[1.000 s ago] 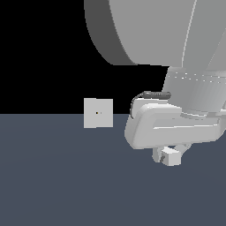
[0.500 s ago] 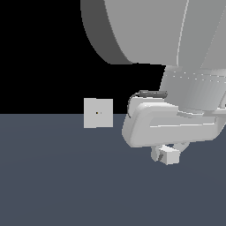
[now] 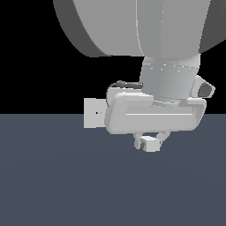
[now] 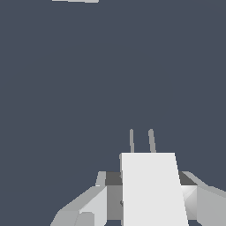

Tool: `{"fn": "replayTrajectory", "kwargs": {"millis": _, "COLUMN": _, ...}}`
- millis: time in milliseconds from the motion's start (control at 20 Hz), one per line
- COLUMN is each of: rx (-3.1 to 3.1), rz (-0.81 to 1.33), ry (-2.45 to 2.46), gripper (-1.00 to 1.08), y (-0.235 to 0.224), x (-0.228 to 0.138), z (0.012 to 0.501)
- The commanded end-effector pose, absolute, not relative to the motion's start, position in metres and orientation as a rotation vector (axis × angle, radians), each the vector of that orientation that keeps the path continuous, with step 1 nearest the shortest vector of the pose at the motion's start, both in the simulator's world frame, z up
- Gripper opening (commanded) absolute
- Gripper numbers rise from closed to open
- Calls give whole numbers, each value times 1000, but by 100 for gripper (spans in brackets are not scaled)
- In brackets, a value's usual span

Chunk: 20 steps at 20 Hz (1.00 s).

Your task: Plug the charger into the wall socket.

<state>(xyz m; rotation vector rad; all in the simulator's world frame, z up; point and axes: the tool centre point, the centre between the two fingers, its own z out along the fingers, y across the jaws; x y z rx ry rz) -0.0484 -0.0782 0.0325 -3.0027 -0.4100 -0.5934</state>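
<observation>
A small light-grey charger (image 3: 151,144) hangs a little above the dark floor, and my gripper (image 3: 149,139) is shut on it. In the wrist view the charger (image 4: 152,190) fills the gap between my fingers (image 4: 93,205), with two thin prongs (image 4: 141,141) pointing forward. The wall socket (image 3: 93,113) is a flat upright light-grey plate to the exterior view's left of the charger. It has a tiny yellowish hole at its centre. The gripper's body hides its right edge in that view. In the wrist view only a thin strip of the wall socket (image 4: 75,1) shows at the frame's edge.
The dark grey-blue floor (image 3: 66,185) spreads under everything, with black background behind it. The large grey arm link (image 3: 145,26) fills the upper part of the exterior view.
The gripper has carried the charger toward the exterior view's left and slightly upward, closer to the wall socket. Its body now overlaps the plate's edge.
</observation>
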Motion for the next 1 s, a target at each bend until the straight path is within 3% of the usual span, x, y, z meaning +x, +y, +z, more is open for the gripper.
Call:
{"fn": "replayTrajectory", "kwargs": {"millis": 0, "rx": -3005, "rz": -597, "ry": -397, "gripper": -100, "y": -66, "x": -42, "z": 40}}
{"fn": "replayTrajectory", "kwargs": {"millis": 950, "rx": -3030, "rz": -603, "ry": -291, "gripper": -100, "y": 17, "x": 7, "z": 89}}
